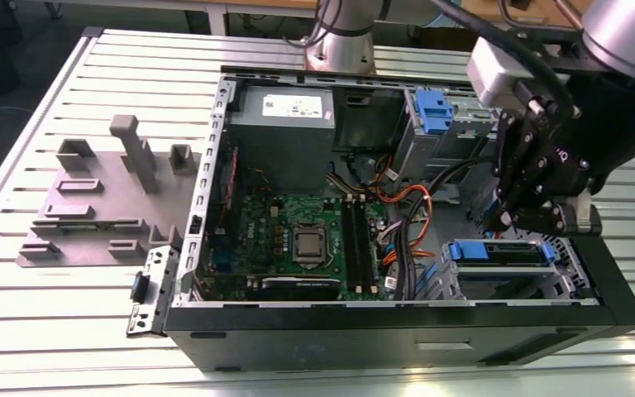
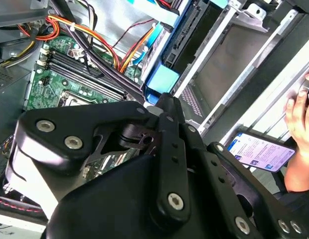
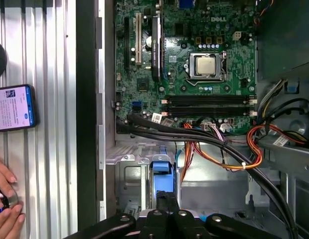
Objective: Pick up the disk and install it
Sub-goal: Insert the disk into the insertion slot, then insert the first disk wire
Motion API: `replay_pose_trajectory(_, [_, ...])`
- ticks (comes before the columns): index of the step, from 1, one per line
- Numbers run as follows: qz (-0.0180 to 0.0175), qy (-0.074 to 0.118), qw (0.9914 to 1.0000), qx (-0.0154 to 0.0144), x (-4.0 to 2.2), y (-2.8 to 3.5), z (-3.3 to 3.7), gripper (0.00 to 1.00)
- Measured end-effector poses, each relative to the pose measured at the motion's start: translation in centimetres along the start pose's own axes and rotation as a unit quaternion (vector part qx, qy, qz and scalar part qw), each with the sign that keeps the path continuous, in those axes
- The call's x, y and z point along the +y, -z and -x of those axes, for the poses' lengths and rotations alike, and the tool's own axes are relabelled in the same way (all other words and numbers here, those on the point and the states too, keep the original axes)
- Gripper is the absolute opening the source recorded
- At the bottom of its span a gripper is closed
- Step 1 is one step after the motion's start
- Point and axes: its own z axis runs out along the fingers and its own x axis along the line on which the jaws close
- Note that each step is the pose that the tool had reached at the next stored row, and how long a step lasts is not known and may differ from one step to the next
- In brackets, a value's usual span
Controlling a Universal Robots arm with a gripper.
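We see the black, hinged claw (image 3: 167, 200) with its fingers drawn together, hanging inside the open black computer case (image 1: 329, 337). Just under it the disk (image 1: 502, 253), a flat silver slab framed by blue plastic rails, lies in the perforated metal cage at the case's corner, beside the green motherboard (image 1: 295, 240). The case stands on the ribbed metal table (image 1: 42, 331).

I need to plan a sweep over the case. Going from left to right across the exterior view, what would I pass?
From the exterior view's left: grey plastic slotted stand → green rectangular motherboard → orange and black cable bundle → silver disk in blue plastic rails, sitting in the metal drive cage.
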Motion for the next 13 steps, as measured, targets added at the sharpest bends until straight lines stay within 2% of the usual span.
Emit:
replay_pose_trajectory(4, [0.0000,0.000,1.00000,-0.0003,0.00,-0.74,0.01,0.11])
replay_pose_trajectory(6, [0.0001,0.000,1.00000,-0.0025,0.00,-1.05,0.01,0.11])
replay_pose_trajectory(9, [0.0002,0.000,0.99998,-0.0058,0.00,-1.18,0.02,0.11])
replay_pose_trajectory(13, [0.0002,0.000,0.99998,-0.0061,0.00,-1.19,0.02,0.11])
